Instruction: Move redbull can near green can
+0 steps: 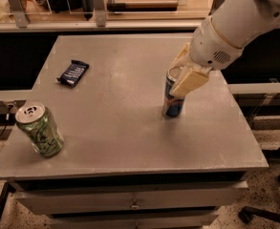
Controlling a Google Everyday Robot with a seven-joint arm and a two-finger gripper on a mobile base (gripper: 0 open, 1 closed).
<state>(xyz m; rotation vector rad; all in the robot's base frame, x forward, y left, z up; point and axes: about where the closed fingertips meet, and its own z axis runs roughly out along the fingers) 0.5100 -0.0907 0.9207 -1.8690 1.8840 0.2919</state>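
The redbull can [172,104], slim and blue-and-silver, stands right of the middle of the grey table [130,128]. My gripper [176,80] reaches down from the upper right and is closing around the can's upper part, with one cream finger [189,82] across its front and the other behind it. The can leans slightly, and its base is at the table surface. The green can [40,130], wider and light green with dark markings, stands tilted near the table's front left corner, far to the left of the gripper.
A dark candy bar wrapper [73,73] lies at the table's back left. A shelf rail [96,25] runs behind the table. Drawers sit under the front edge [130,204]. A chair base [268,213] is on the floor at the lower right.
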